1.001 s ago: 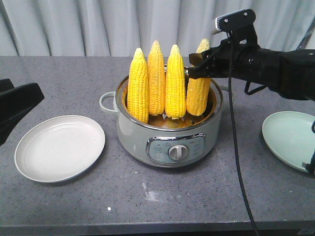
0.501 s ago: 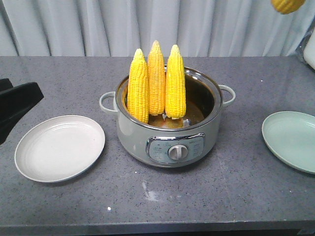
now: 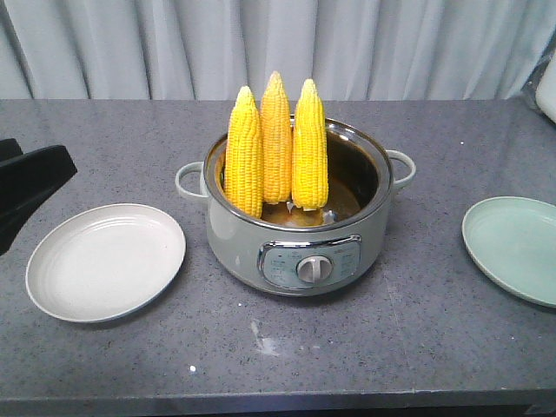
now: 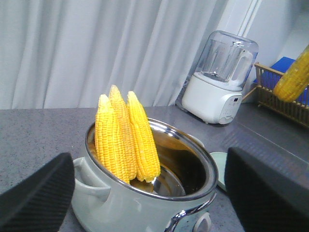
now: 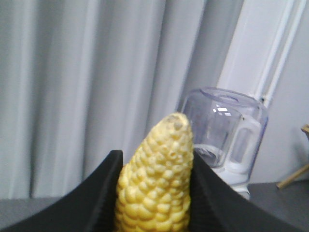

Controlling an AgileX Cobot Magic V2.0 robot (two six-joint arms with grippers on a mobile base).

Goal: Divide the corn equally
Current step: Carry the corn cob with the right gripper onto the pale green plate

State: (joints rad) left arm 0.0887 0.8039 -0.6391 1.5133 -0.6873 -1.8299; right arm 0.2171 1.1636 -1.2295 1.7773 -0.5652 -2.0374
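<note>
Gripping one cob (image 5: 154, 193) tip-up, the right gripper (image 5: 155, 162) pinches it between both fingers.
Its long axis stands near vertical in the wrist view, pointed end above the fingers (the left wrist view shows it high to the right, tilted, well apart from the pot (image 3: 239, 239)). In the pot three cobs (image 3: 276, 148) stand upright, points up, bunched toward its left side. A white plate (image 3: 106, 261) left of the pot and a green plate (image 3: 512, 248) right of it are both bare. The left gripper (image 4: 147, 164) is spread wide, near the white plate.
</note>
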